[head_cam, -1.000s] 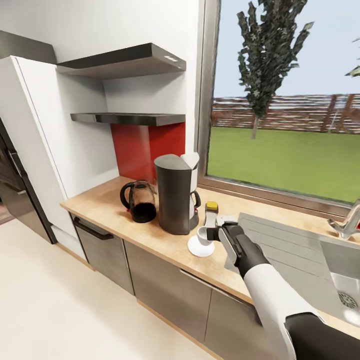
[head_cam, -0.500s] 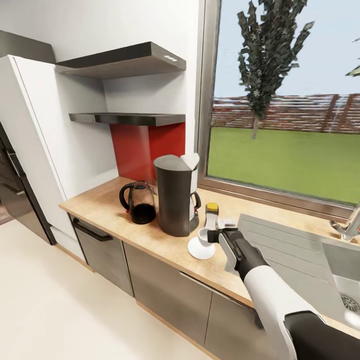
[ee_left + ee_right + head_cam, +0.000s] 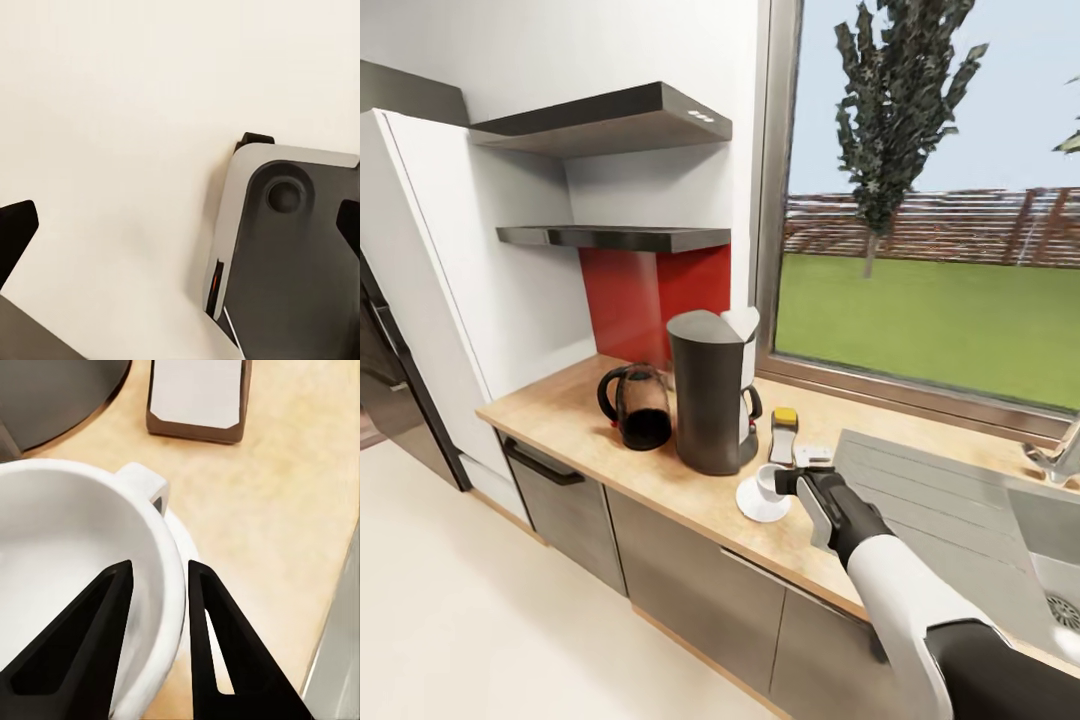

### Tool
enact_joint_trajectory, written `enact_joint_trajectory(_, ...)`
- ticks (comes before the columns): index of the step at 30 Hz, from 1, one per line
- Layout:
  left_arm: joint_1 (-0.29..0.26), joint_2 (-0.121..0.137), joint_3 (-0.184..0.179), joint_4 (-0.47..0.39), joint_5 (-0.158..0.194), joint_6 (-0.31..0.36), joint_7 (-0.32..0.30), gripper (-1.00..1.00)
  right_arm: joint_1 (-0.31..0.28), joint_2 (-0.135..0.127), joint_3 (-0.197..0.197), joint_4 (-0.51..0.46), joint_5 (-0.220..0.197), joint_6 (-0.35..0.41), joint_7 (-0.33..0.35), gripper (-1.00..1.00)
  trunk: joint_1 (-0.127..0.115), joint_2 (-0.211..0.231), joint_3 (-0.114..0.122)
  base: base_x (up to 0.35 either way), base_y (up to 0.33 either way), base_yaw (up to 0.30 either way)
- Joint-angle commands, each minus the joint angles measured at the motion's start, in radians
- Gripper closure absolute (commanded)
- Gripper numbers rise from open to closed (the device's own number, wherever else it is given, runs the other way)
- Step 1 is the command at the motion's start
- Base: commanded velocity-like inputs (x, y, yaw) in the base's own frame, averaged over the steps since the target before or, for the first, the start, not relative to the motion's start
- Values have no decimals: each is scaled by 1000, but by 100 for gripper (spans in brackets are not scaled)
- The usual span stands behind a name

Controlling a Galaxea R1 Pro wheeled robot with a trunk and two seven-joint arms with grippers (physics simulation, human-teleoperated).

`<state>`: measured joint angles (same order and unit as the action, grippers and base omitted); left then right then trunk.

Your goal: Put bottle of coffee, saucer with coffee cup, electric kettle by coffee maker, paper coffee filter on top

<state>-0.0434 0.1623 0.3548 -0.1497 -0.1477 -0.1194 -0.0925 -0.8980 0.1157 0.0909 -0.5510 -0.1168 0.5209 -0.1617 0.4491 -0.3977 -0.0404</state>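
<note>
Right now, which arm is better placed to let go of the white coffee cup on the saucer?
The right. Its gripper has fingers straddling the white coffee cup rim, over the flat white saucer beside the tall dark grey coffee maker.

Light-wood kitchen countertop (image 3: 570, 420) over grey drawer fronts (image 3: 690, 590). Dark grey tapered coffee maker (image 3: 705, 390), white-silver front. Smoky dark glass electric kettle (image 3: 635, 405), black handle. White round saucer (image 3: 748, 502); white ceramic coffee cup (image 3: 75, 570). Dark bottle of coffee (image 3: 783, 437), white label, yellow-orange cap. Dark grey wall shelf (image 3: 615, 237); red splashback panel (image 3: 650, 295). Black right gripper (image 3: 156, 592).
</note>
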Motion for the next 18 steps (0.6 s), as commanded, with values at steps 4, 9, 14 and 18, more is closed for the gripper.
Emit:
enact_joint_trajectory(4,-1,-1,9,1,-10,-3,-4,-100,-1,-1,6,14,-11,-4,-9,100,1,-2,-2,157,46,0)
enact_joint_trajectory(9,-1,-1,9,1,-10,-3,-4,-100,-1,-1,6,20,-11,-7,-9,100,1,-2,-2,40,13,0)
enact_joint_trajectory(14,-1,0,9,14,-10,-4,-4,-100,-1,-1,6,28,-11,-7,-9,100,1,-2,-2,42,2,0)
enact_joint_trajectory(18,-1,0,9,21,-10,-5,-4,-100,-1,-1,6,49,-11,-38,-9,100,1,-2,-2,139,77,0)
